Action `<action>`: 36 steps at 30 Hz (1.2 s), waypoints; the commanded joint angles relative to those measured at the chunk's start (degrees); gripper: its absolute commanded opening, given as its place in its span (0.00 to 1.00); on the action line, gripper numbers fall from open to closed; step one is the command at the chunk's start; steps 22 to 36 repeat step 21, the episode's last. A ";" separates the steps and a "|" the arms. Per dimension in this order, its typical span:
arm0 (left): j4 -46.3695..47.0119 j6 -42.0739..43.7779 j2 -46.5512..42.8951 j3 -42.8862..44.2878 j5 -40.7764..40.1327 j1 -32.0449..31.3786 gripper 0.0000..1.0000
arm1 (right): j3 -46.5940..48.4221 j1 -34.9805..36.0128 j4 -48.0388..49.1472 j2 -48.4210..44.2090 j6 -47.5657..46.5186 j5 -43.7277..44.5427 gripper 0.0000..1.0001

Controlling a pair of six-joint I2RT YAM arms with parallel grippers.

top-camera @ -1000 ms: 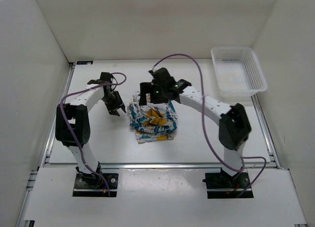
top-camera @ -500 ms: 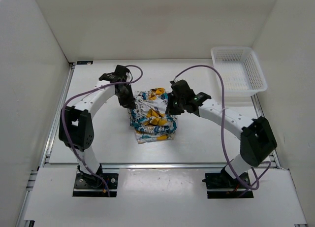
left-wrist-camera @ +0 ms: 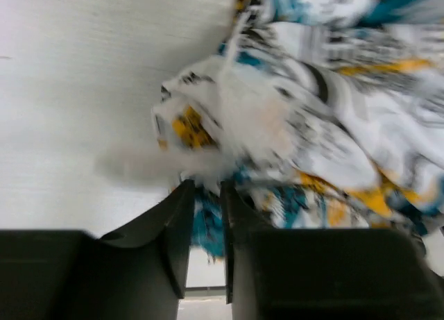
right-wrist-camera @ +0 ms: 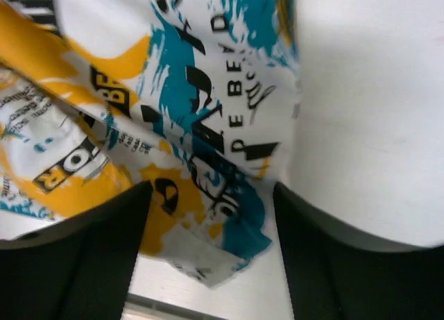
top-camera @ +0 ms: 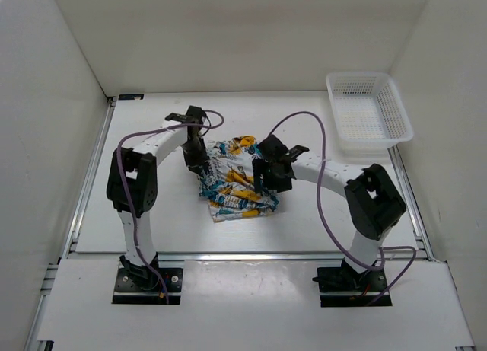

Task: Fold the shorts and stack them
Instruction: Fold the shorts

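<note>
In the left wrist view, the soft white fabric shorts with a teal, yellow-orange and black print [left-wrist-camera: 333,125] are smeared by blur and run off the top and right edges. The left gripper [left-wrist-camera: 207,195] is cut off by the bottom edge. Its dark fingers [left-wrist-camera: 173,230] stand almost together, and the blur hides whether cloth is pinched between them. The right wrist view cuts the right gripper [right-wrist-camera: 211,195] at the bottom edge too. From the top camera, both grippers' dark fingers show at the cloth.
</note>
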 commanded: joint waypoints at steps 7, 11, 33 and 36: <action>-10.77 1.16 -23.36 14.91 -5.25 0.00 0.86 | 8.33 -0.70 -11.50 -29.06 -1.75 27.85 1.00; -7.53 1.16 -35.93 10.44 -4.63 0.00 1.00 | 4.12 -1.22 -16.68 -37.43 0.88 38.67 1.00; -6.64 -0.77 -63.17 -8.37 -8.41 0.00 1.00 | -8.37 -1.22 -27.94 -50.70 9.85 44.23 1.00; -6.64 -0.77 -63.17 -8.37 -8.41 0.00 1.00 | -8.37 -1.22 -27.94 -50.70 9.85 44.23 1.00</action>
